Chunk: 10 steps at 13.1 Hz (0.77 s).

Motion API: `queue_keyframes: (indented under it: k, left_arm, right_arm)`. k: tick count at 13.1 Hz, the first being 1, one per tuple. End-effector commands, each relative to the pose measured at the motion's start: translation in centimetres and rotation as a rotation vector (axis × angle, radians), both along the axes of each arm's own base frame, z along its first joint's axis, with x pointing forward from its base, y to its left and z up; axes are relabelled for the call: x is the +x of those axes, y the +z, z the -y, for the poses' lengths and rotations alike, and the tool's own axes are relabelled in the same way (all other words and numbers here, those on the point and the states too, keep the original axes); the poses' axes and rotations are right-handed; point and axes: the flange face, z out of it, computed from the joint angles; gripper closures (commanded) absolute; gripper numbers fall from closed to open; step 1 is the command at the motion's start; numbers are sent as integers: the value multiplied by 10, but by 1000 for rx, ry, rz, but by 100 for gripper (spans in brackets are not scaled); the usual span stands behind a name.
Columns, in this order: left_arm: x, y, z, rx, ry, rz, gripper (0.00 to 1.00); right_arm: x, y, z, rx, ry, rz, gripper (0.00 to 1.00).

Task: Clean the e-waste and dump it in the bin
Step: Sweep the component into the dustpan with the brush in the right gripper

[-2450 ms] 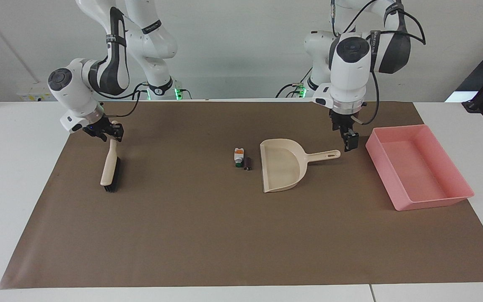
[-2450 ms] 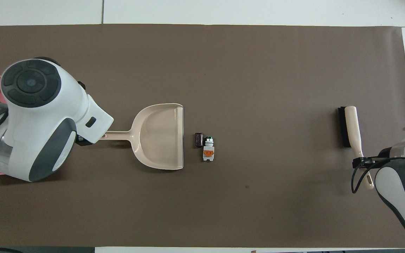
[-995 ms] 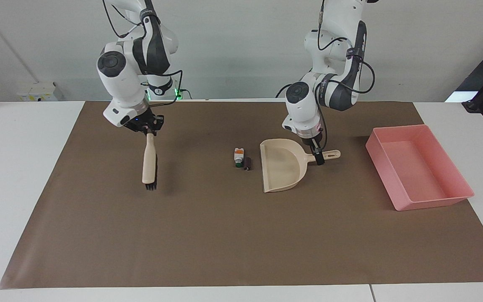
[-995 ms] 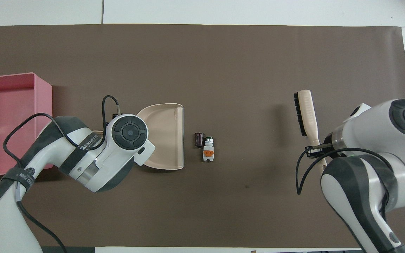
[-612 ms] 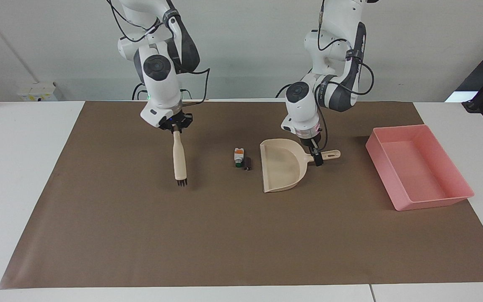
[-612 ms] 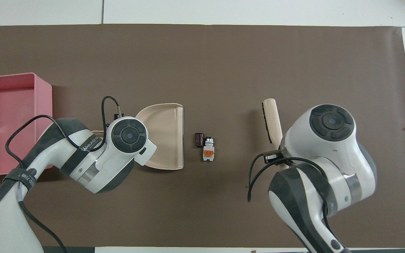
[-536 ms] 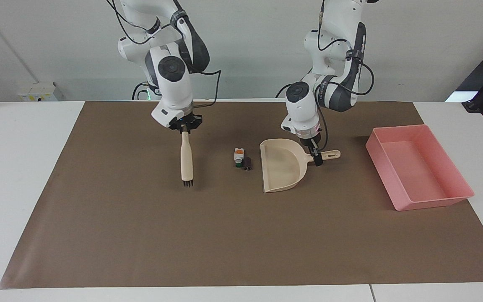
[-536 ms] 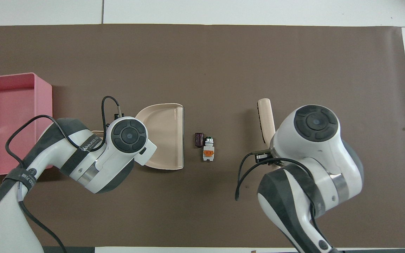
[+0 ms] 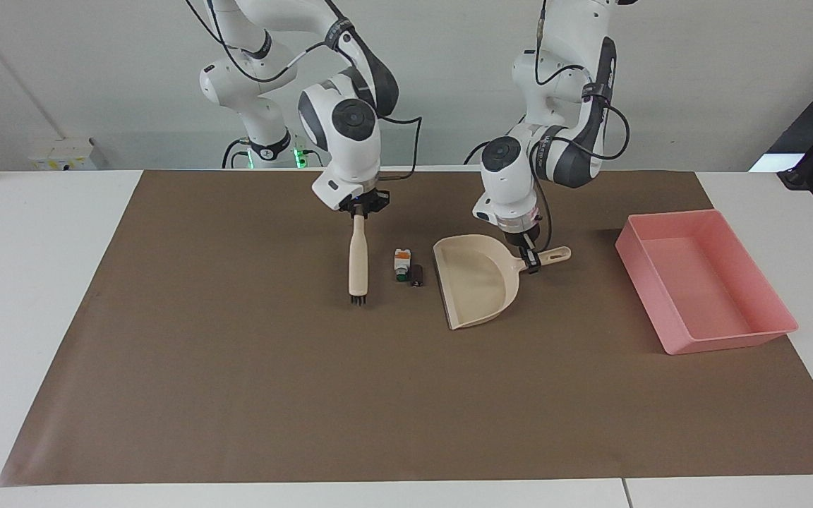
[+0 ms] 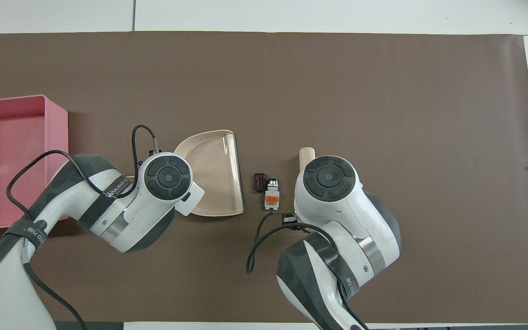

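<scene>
The e-waste lies mid-mat: a white block (image 9: 401,262) with orange top and green end, and a dark cylinder (image 9: 417,274) touching it. Both also show in the overhead view, block (image 10: 272,198) and cylinder (image 10: 259,182). My right gripper (image 9: 358,210) is shut on the handle of a beige brush (image 9: 357,257), which hangs bristles down beside the block, toward the right arm's end. My left gripper (image 9: 530,262) is shut on the handle of the beige dustpan (image 9: 477,282), whose open mouth faces the cylinder. The pink bin (image 9: 731,341) stands at the left arm's end.
A brown mat (image 9: 237,388) covers the table. In the overhead view both wrists hide their grippers; only the brush's tip (image 10: 306,153) and the dustpan's pan (image 10: 213,181) show, with the bin (image 10: 55,156) at the edge.
My right arm has carried the brush from the right arm's end of the mat to beside the e-waste. My left gripper has taken the dustpan handle and turned the pan slightly toward the e-waste.
</scene>
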Motion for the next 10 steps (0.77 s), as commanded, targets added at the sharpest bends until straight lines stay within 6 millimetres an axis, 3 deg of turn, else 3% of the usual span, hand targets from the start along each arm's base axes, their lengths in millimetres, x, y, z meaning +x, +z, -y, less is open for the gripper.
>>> queue_keyframes:
  k: [1, 6, 10]
  left_arm:
    - [3, 27, -7, 36, 30, 5, 100]
    - [-4, 29, 1, 83, -20, -47, 100]
    - [-19, 4, 25, 99, -82, -76, 100]
  right_arm:
    - [-2, -17, -25, -20, 20, -27, 100]
    - [-13, -33, -48, -33, 67, -45, 100]
    - [-16, -34, -59, 7, 88, -20, 100]
